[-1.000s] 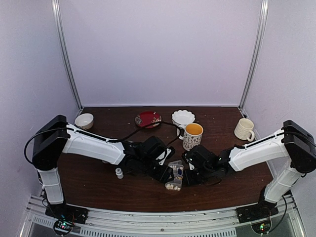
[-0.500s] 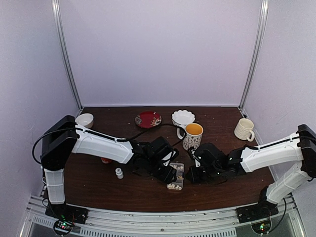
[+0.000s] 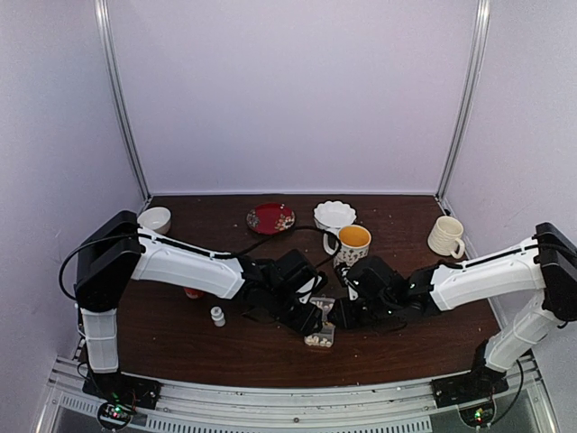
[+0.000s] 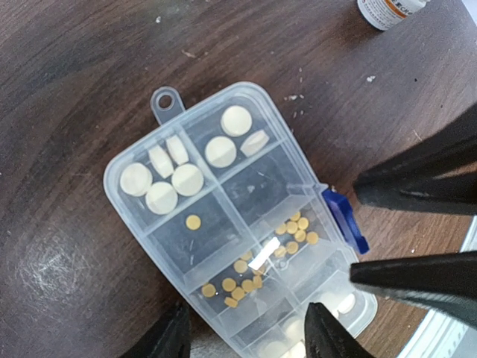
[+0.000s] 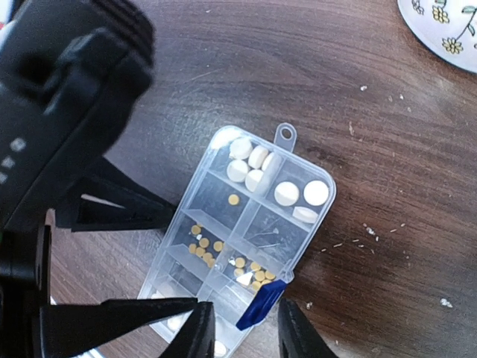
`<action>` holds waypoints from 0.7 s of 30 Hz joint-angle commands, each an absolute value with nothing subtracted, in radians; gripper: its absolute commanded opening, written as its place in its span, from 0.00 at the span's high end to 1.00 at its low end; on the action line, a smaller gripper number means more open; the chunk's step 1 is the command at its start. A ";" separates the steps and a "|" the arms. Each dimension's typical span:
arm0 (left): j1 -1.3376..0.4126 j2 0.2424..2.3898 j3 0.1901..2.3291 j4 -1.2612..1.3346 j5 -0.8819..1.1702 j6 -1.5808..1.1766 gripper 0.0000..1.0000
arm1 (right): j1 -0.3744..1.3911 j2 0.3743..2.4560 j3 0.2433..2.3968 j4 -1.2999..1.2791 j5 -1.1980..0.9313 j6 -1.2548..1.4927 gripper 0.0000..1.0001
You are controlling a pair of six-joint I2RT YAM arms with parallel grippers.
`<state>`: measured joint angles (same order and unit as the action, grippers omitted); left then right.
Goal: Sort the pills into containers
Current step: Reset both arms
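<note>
Hovering over the dark wooden counter, both my arms meet above the clear pill box, which lies flat near the counter's front middle. My left tool is released, its fingers apart over one end of the box. My right tool is likewise released, the blue latch showing between its fingers. White pills fill the cells by the box's tab, and small yellow ones sit in the middle cells.

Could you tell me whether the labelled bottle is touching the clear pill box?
Apart. The left wrist view shows a wide gap between the labelled bottle and the pill box.
</note>
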<state>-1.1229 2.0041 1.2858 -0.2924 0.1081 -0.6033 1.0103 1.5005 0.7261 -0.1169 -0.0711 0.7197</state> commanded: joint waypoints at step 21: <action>-1.128 2.030 1.299 -0.348 0.102 -0.590 0.50 | 1.005 1.565 0.726 -0.187 0.005 0.712 0.86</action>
<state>-1.1248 2.0041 1.2877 -0.2935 0.1089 -0.6033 1.0092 1.5352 0.7200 -0.1871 -0.0025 0.7128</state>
